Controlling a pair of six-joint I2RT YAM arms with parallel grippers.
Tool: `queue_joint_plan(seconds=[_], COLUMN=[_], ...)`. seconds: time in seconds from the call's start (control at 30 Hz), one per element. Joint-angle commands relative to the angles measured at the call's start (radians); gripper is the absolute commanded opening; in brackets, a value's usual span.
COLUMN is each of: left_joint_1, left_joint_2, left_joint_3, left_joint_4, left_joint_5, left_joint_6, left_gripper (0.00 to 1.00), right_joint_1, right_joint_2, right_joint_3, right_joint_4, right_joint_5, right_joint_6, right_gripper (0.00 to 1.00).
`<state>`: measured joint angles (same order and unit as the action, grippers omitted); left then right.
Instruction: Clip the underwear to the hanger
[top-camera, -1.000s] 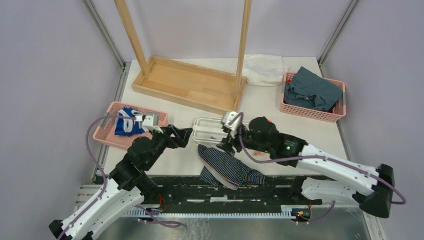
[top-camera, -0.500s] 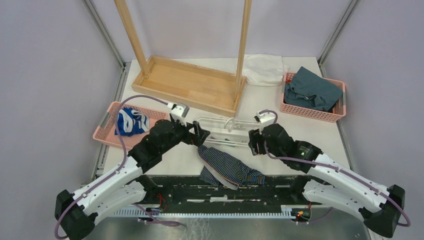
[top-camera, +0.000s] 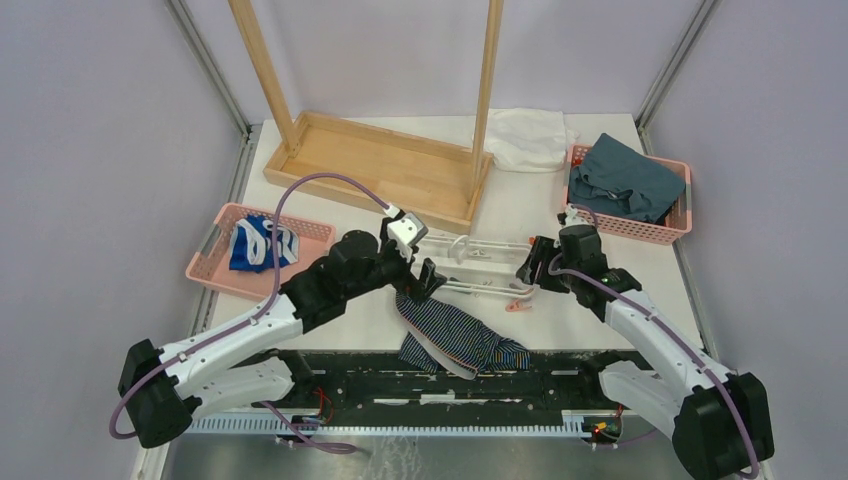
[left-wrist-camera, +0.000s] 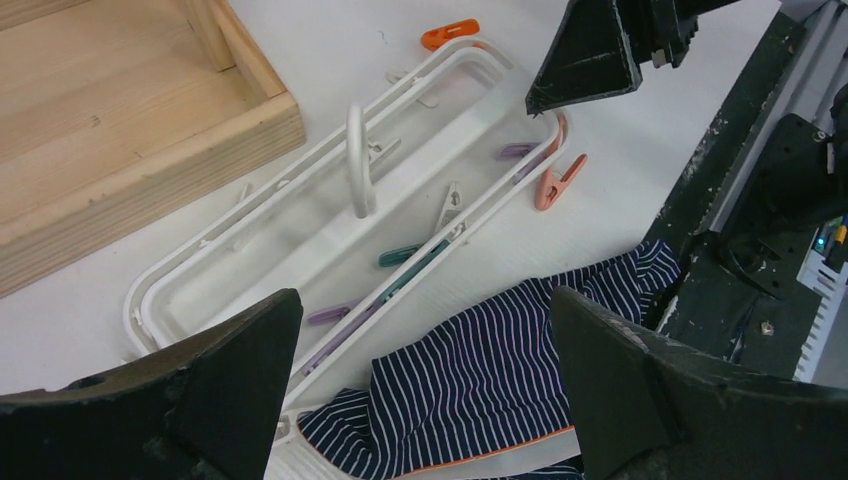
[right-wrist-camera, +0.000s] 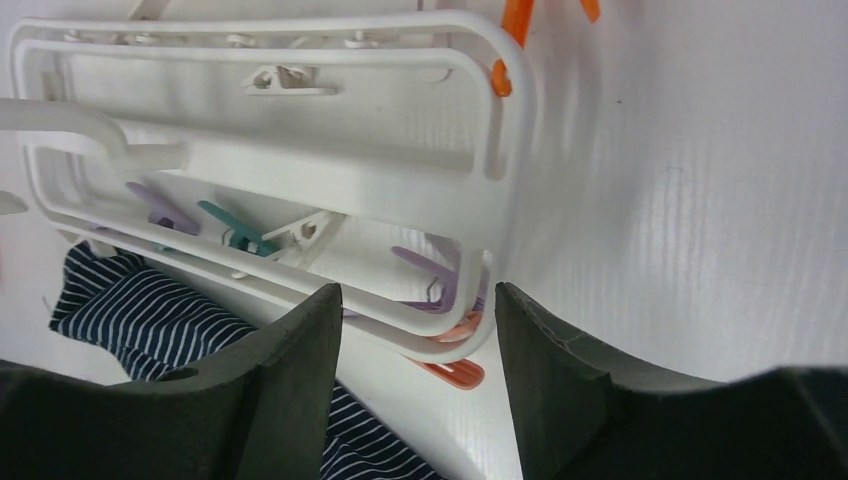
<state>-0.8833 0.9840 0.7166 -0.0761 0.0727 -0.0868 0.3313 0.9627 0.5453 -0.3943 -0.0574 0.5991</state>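
The hanger (top-camera: 468, 262) lies flat in the middle of the desk (top-camera: 610, 275). Its long axis runs roughly from the left edge toward the right edge, and its hook points toward the far edge. The underwear (top-camera: 455, 335) lies crumpled at the near edge, just on the near side of the frame. Its upper fold touches the frame's near rail toward the left end.

The left hand (top-camera: 427, 279) hovers over that spot with its jaws spread wide and nothing in them. In its wrist view the striped cloth (left-wrist-camera: 500, 370) sits directly between and below the fingers, so this arm looks the nearer one for taking the cloth.

The right hand (top-camera: 526, 271) is at the frame's right end, near the loose orange clip (top-camera: 518, 303). Its jaws are apart and hold nothing, and the white rail (right-wrist-camera: 400, 190) shows just beyond its fingertips. It seems better placed to work a clip there.
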Motion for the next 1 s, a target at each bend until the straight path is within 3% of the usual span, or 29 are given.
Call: queue_joint_plan(seconds=[0.0,0.13,0.3,0.5,0.57,0.73,0.87,0.97], left_joint_1=[-0.003,-0.01,-0.012,-0.016,-0.023,-0.066,-0.169,-0.336], left_joint_2=[-0.019,-0.069,-0.099,-0.061,-0.047,-0.048,-0.014,0.025], left_joint_3=[0.018,-0.012,-0.014,-0.003,0.002,-0.024,-0.044,-0.061], left_joint_4=[-0.011,-0.037,-0.05,-0.05,-0.05,0.018,0.05,0.053], left_joint_5=[0.068,0.204,0.175,0.217,0.225,0.209,0.128,0.002], left_joint_6=[0.085,0.17,0.205,0.214,0.213,0.162,0.127,0.094], left_gripper=[0.99,1.0,0.99,0.99,0.99,0.99,1.0,0.98], right_joint_1=[-0.004,-0.003,-0.003,-0.002,-0.003,-0.004,-0.003,-0.005], right_joint_2=[0.031,0.124,0.111,0.097,0.031,-0.162,-0.225,-0.279], right_joint_3=[-0.026,-0.031,-0.034,0.003,0.023,0.055,0.057,0.046], right_joint_4=[0.117,0.173,0.205,0.362,0.308,-0.015,-0.115,-0.118], right_joint_5=[-0.079,-0.138,-0.109,-0.325,-0.258,0.153,0.165,0.113], right_joint_6=[0.05,0.056,0.067,0.037,0.001,-0.049,-0.081,-0.071], right_gripper=[0.64,0.64,0.64,0.64,0.64,0.66,0.68,0.69])
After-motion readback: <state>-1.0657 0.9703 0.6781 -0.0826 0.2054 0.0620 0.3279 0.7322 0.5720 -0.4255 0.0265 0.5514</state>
